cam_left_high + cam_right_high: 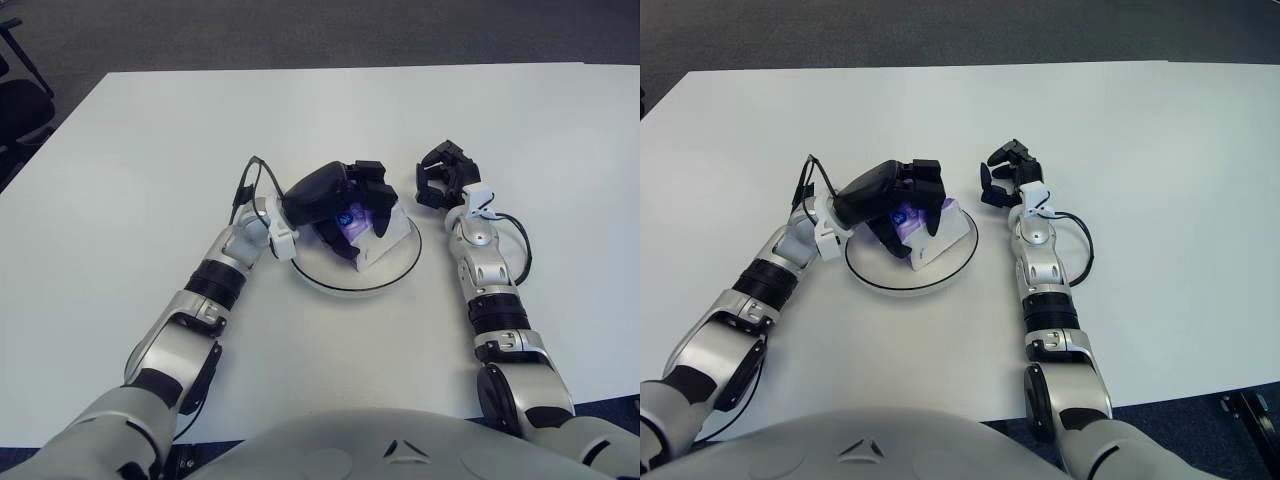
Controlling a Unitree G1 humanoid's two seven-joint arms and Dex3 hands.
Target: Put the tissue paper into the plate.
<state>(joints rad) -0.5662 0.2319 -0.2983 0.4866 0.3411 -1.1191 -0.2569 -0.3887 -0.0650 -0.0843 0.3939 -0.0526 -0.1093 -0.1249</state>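
Release looked due: left hand (340,195) had its black fingers clamped on the small white tissue pack (375,232) inside the round white plate (350,285); right hand (445,175), curled and holding nothing, sat just beside the rim.

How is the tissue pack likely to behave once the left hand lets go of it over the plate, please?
The tissue pack, gripped by the left hand, looks small and soft, so probably light and squashy. It sits tilted over the plate, so it may flop flat. Rolling seems unlikely. The right hand shows beside the plate.
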